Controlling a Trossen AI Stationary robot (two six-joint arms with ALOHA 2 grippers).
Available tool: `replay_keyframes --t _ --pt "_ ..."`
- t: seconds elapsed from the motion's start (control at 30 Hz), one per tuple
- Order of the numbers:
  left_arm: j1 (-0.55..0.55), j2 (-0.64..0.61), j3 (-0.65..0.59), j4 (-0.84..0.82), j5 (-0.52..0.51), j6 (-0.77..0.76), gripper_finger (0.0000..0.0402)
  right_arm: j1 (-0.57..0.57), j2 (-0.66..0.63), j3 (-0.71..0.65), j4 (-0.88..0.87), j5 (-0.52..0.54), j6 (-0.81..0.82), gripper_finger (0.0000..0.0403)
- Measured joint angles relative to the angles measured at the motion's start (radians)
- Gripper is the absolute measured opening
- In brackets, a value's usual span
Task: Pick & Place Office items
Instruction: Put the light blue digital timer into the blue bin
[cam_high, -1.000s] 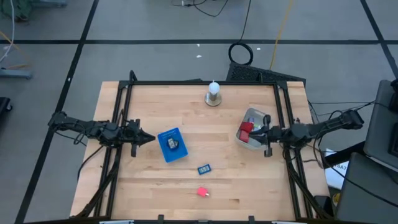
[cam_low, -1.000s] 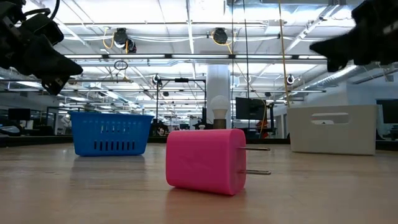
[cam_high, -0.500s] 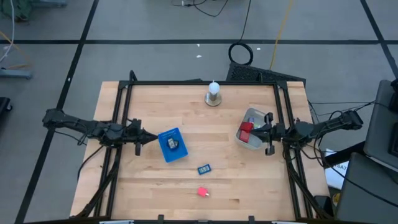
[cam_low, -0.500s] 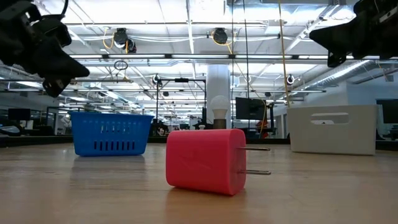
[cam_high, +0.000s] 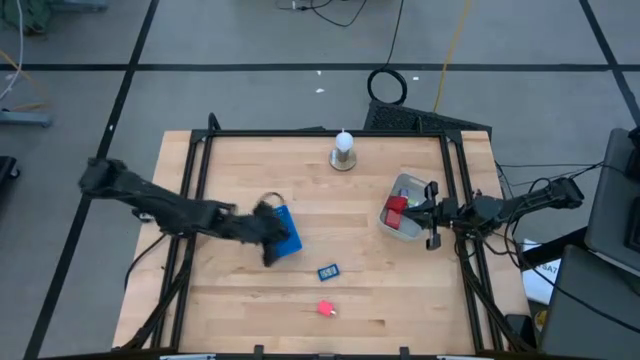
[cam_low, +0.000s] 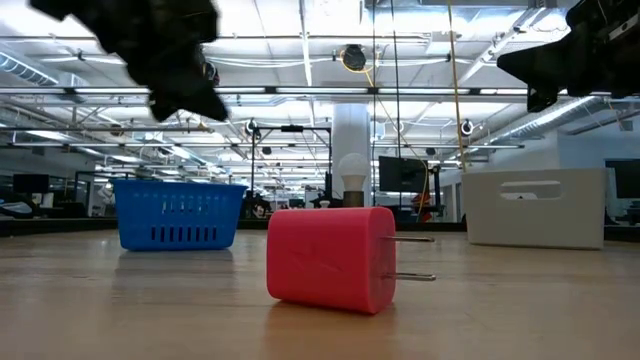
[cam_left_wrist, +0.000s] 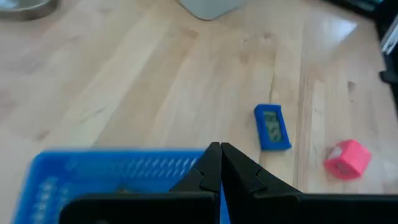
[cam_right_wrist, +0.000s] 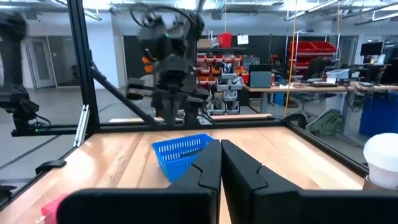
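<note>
The small blue piece with a grey screen (cam_high: 328, 271) (cam_left_wrist: 272, 126) lies flat on the wood. A pink plug block (cam_high: 325, 308) (cam_low: 330, 258) (cam_left_wrist: 347, 159) lies on its side near the table's near edge. A red item (cam_high: 395, 210) sits in the grey container (cam_high: 408, 190). My left gripper (cam_high: 270, 238) (cam_left_wrist: 219, 149) hovers shut over the blue basket (cam_high: 282, 232) (cam_left_wrist: 118, 171), whose contents it hides. My right gripper (cam_high: 418, 212) (cam_right_wrist: 219, 148) is shut, above the grey container.
A light bulb (cam_high: 343, 148) (cam_low: 352, 170) stands upright on a round base near the far edge. A black frame (cam_high: 320, 132) runs around the table. Bare wood lies between the blue basket and the grey container and along the near edge.
My left arm has swung quickly from the table's left side toward the right and now stands over the blue basket. No object has moved.
</note>
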Motion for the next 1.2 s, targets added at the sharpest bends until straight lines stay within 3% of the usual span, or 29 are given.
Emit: replay_keyframes --t 0.2,0.27,0.4,0.63,0.77,0.9,1.2 --pt "-0.022 0.332 0.277 -0.008 -0.004 0.104 0.0048 0.0 0.009 0.0 -0.035 -0.001 0.028 0.0002" --pt "-0.03 0.418 0.36 -0.032 0.037 0.137 0.0074 0.0 0.01 0.0 -0.057 -0.001 0.038 0.0001" --pt "-0.036 0.572 0.511 -0.128 0.112 0.166 0.0139 0.0 0.011 0.0 -0.092 -0.002 0.052 0.0002" --pt "-0.027 0.775 0.708 -0.258 0.152 0.165 0.0265 0.0 0.011 0.0 -0.099 -0.002 0.058 0.0001" --pt "-0.015 0.84 0.776 -0.389 0.144 0.106 0.0319 0.0 0.011 0.0 -0.099 -0.002 0.078 0.0001" --pt "-0.01 0.855 0.785 -0.393 0.158 0.092 0.0352 0.0 0.011 0.0 -0.102 -0.002 0.079 0.0001" --pt "-0.005 0.86 0.78 -0.416 0.127 0.149 0.0359 0.0 0.011 0.0 -0.106 -0.002 0.079 0.0001"
